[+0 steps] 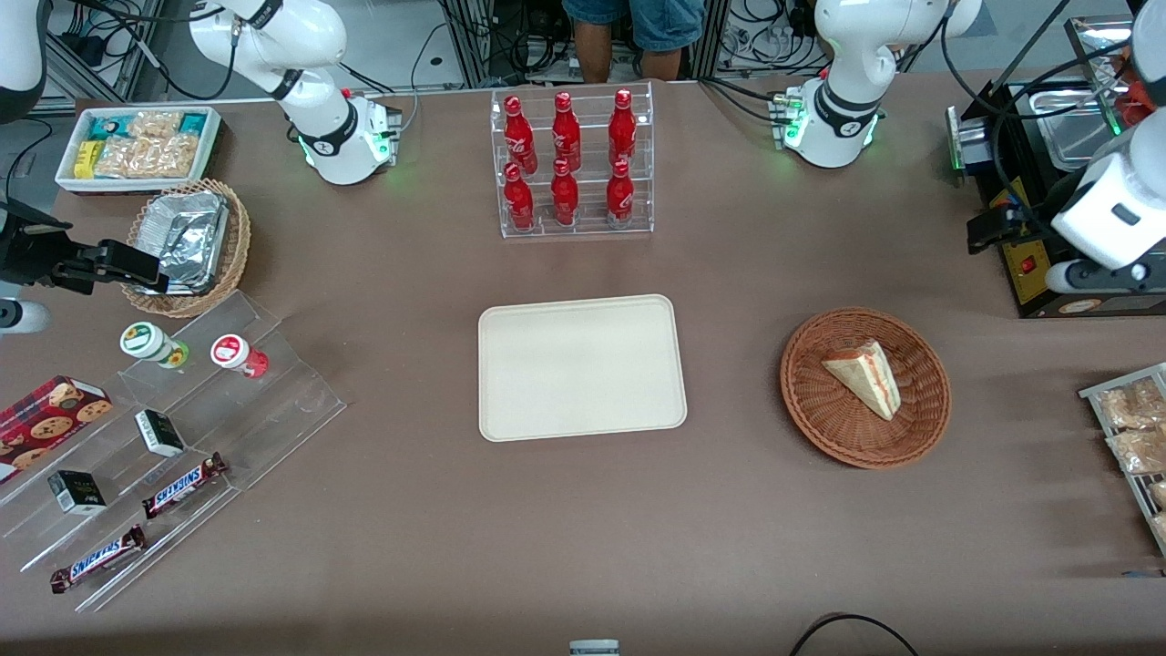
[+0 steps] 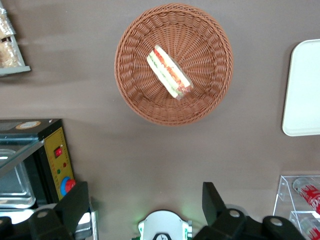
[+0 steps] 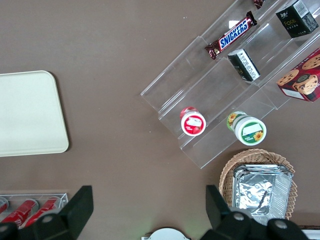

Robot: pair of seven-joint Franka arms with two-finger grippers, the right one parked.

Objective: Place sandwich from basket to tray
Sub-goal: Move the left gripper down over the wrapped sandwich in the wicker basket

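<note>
The sandwich point(image 1: 865, 375), a pale wedge with red, orange and green filling, lies in the round reddish-brown basket point(image 1: 806, 405) toward the working arm's end of the table. In the left wrist view the sandwich point(image 2: 169, 72) lies near the middle of the basket point(image 2: 132, 95). The cream tray point(image 1: 583, 364) sits bare at the table's middle, beside the basket; its edge shows in the left wrist view point(image 2: 305, 90). My left gripper point(image 1: 984, 232) hangs high above the table, farther from the front camera than the basket. It point(image 2: 145, 202) is open wide and empty.
A black appliance with a steel pan point(image 1: 1034, 273) stands right by the gripper. A clear rack of red bottles point(image 1: 574, 164) stands farther back than the tray. A wire rack of snack packets point(image 1: 1130, 428) sits at the working arm's table edge. Clear stepped shelves of snacks point(image 1: 182, 428) lie toward the parked arm's end.
</note>
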